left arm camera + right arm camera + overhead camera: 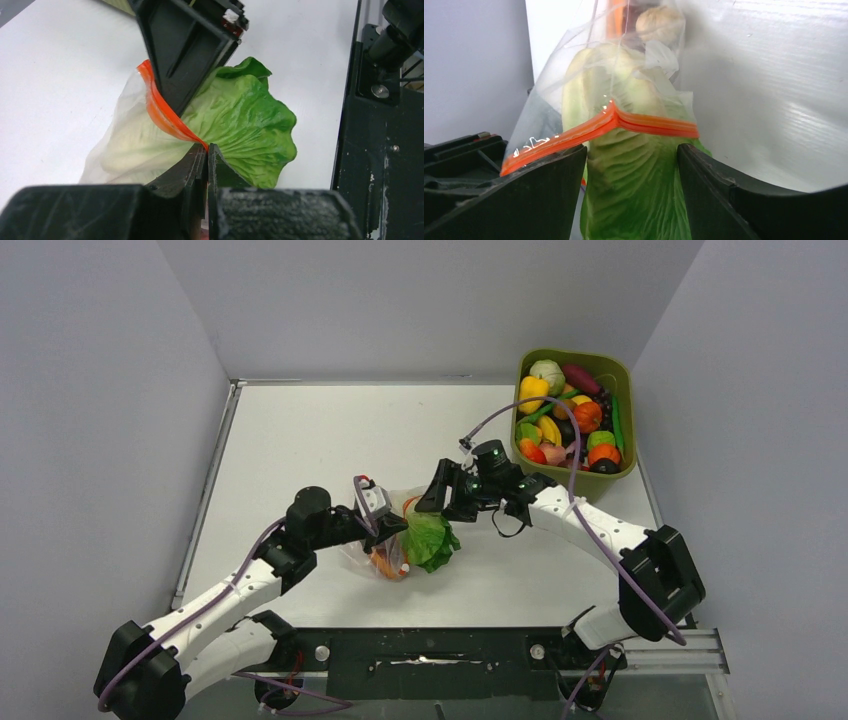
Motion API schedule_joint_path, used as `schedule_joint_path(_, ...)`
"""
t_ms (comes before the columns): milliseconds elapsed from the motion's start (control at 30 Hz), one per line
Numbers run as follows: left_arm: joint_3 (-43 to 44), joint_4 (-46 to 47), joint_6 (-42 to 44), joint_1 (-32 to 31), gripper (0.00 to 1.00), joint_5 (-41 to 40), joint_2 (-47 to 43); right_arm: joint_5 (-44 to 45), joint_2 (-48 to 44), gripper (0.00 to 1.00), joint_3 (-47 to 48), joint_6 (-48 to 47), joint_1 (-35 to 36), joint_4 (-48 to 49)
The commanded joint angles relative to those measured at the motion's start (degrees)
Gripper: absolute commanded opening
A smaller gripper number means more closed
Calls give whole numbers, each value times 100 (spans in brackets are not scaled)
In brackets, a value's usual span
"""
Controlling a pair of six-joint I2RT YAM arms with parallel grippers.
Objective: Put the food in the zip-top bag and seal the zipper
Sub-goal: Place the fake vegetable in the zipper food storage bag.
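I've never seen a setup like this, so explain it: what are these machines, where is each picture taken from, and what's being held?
Two white robot arms sit at a table's near edge. One picture looks down from above; the other two come from cameras on each wrist. The left fingers are shut on the orange strip along the mouth of a clear bag. A toy lettuce leaf sticks halfway out of it. The right fingers are open around the leaf, apparently not gripping it. A green tub at the back right holds more toy fruit and vegetables.
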Motion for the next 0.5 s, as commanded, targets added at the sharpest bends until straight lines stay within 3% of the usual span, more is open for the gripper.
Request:
schedule_joint_path(0, 129, 735, -629, -32, 0, -463, -131, 450, -612, 70, -1, -707, 74, 199)
schedule_joint_path(300, 98, 1009, -1118, -22, 0, -719, -53, 890, -1640, 81, -383, -1738, 74, 126)
schedule_joint_path(467, 150, 1118, -1360, -4, 0, -793, -23, 980, -2436, 86, -1102, -2487, 121, 686)
